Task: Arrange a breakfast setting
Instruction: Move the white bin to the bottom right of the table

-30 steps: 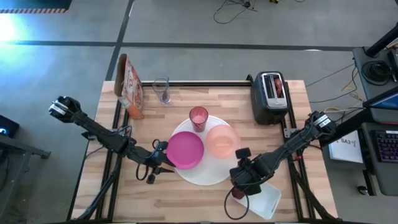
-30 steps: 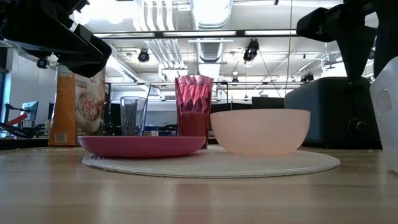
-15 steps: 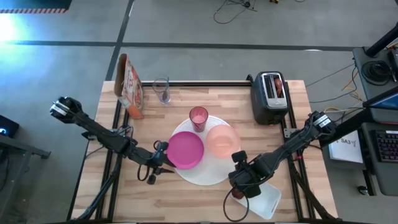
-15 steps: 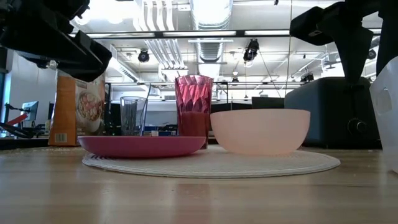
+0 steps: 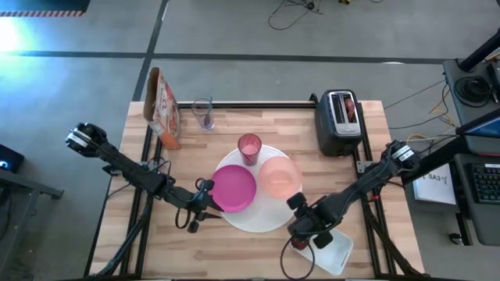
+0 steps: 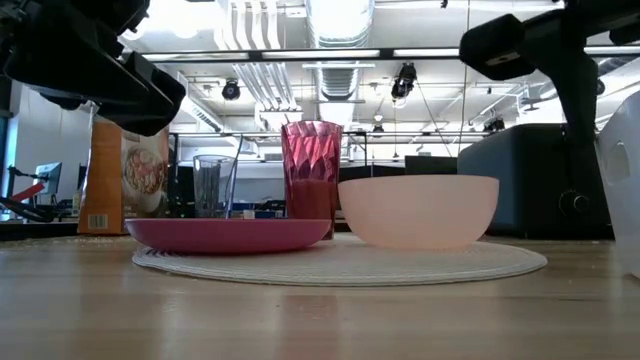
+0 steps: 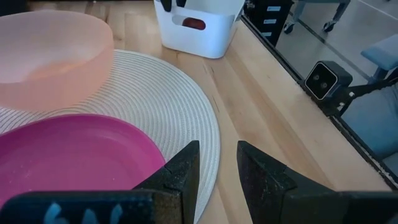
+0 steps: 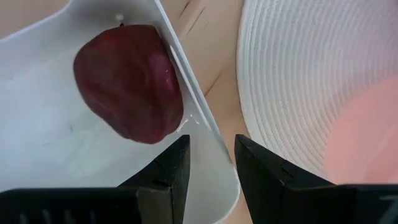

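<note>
The right gripper has crept slightly down in the high view since the earlier frame. At lower left the left gripper [image 5: 205, 209] hangs just beside the magenta plastic plate [image 5: 233, 188], fingers a narrow gap apart and empty. That plate sits on the big round white ribbed placemat [image 5: 258, 218]. At lower right the right gripper [image 5: 306, 231], also narrowly parted and holding nothing, hovers over the wall of a white plastic bin [image 8: 37, 162]; the dark red round fruit [image 8: 127, 81] lies inside, just ahead and to one side of its fingers.
</note>
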You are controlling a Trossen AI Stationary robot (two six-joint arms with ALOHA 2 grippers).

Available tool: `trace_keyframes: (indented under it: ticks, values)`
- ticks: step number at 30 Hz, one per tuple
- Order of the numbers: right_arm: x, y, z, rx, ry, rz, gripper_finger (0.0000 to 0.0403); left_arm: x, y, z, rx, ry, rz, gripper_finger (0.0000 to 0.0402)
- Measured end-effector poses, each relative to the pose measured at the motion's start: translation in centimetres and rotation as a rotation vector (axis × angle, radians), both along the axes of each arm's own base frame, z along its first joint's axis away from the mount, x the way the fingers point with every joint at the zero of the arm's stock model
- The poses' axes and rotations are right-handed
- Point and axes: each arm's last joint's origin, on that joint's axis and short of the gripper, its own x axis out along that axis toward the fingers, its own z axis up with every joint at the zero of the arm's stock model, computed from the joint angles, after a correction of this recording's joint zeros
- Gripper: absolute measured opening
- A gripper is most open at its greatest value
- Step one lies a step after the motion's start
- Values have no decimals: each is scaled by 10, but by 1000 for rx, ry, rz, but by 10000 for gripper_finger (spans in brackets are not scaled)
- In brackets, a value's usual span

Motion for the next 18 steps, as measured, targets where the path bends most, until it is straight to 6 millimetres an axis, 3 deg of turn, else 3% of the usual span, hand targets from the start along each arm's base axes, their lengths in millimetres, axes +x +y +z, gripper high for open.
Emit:
trace_keyframes:
  ticks: [6,14,18]
  values:
    - [5,3,-13,-17,28,0,103,0,0,0,-4,-1,-6,91]
    - [7,-1,-17,41,86,-21,21,1,-1,2,-13,-16,-6,91]
    - [6,-1,-16,82,120,-14,10,1,-1,3,-17,-25,-7,91]
